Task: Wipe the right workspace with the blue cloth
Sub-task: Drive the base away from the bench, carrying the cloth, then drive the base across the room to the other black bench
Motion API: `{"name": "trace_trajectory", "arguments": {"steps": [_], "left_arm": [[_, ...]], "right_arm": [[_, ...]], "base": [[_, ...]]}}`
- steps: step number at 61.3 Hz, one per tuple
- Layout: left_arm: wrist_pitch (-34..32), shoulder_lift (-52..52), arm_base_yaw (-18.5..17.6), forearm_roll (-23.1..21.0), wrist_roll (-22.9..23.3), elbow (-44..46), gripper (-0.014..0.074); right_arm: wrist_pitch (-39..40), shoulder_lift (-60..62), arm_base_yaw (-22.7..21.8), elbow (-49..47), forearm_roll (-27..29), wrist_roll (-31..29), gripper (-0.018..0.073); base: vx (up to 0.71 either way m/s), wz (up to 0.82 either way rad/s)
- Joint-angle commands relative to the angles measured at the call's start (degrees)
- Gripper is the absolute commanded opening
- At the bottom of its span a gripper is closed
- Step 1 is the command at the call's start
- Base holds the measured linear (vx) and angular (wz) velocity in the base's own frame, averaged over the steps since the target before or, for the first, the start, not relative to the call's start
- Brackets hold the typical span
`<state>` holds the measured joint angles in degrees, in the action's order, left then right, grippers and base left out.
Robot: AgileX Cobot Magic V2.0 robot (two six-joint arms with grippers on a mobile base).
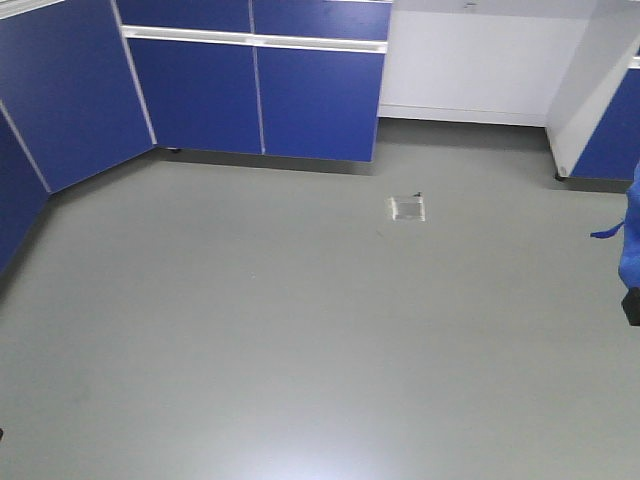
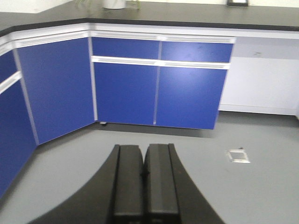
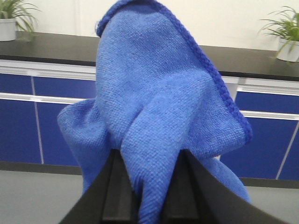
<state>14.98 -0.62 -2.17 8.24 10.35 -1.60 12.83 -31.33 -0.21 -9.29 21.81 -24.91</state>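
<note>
The blue cloth hangs bunched and wrinkled with its stitched hem showing, and it fills most of the right wrist view. My right gripper is shut on a fold of it. In the front view the same cloth shows at the far right edge, held above the floor. My left gripper is shut with nothing in it, its fingers pressed together above the floor. Black benchtops run along the walls. I cannot tell which of them is the right workspace.
Blue cabinet fronts line the back and left below the benchtops. Potted plants stand on the benchtop, and a white pot and a small dark box on another. A metal plate is set in the grey floor.
</note>
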Motion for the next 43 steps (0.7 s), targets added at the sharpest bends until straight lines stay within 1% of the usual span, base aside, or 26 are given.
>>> {"name": "trace_trajectory", "arguments": {"steps": [1,43], "left_arm": [[-4.5,-0.9,-0.3,0.1,0.5,-1.7,-0.0006],[-4.5,-0.9,-0.3,0.1,0.5,-1.7,-0.0006]], "right_arm": [[4.6,-0.4,-0.2,-1.8,-0.6,-0.3,0.0000],[4.6,-0.4,-0.2,-1.8,-0.6,-0.3,0.0000]], "base": [[0.08,-0.30],[0.08,-0.31]]}}
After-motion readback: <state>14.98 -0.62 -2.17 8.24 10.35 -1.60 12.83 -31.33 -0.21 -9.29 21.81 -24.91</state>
